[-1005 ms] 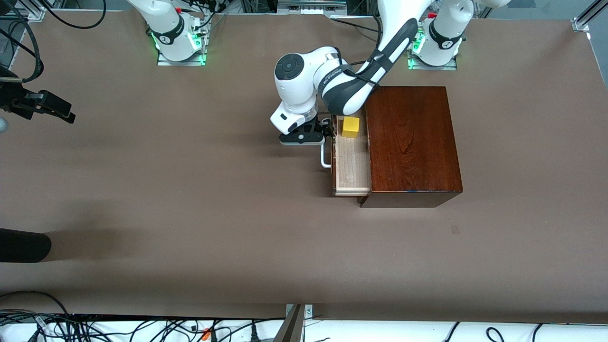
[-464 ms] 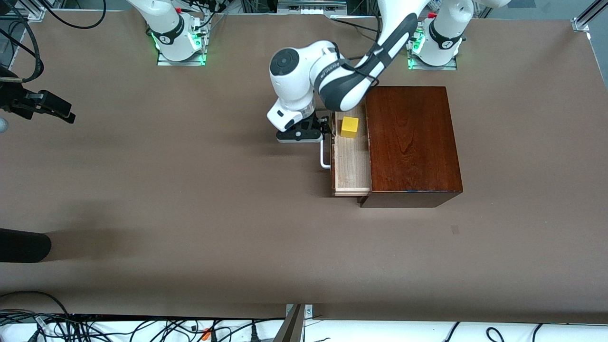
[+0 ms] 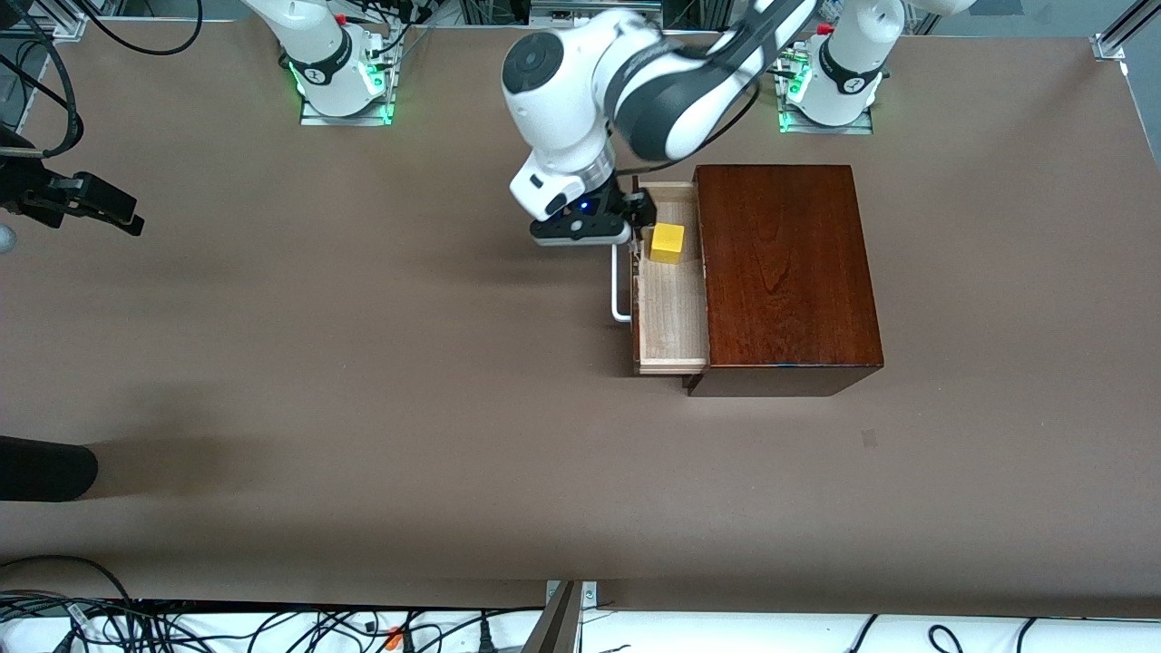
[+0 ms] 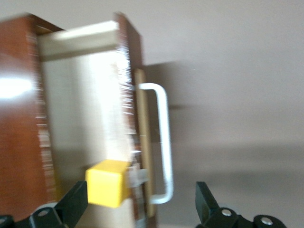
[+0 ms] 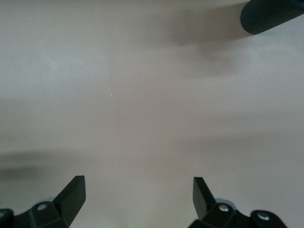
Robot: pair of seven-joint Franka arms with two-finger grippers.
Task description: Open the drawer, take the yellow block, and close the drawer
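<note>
text: none legible | labels: none | numbers: none

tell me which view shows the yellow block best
The front view: the yellow block sits sharp and whole in the open drawer, near the end toward the robots' bases. The left wrist view shows the block blurred, beside one of the left gripper fingertips. The right wrist view shows mostly bare table.

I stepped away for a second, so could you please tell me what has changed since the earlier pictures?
The left gripper has moved away from the handle, risen and swung toward the block, fingers open. The drawer stays open with the block inside it. The right gripper still waits open over bare table at the right arm's end.
</note>
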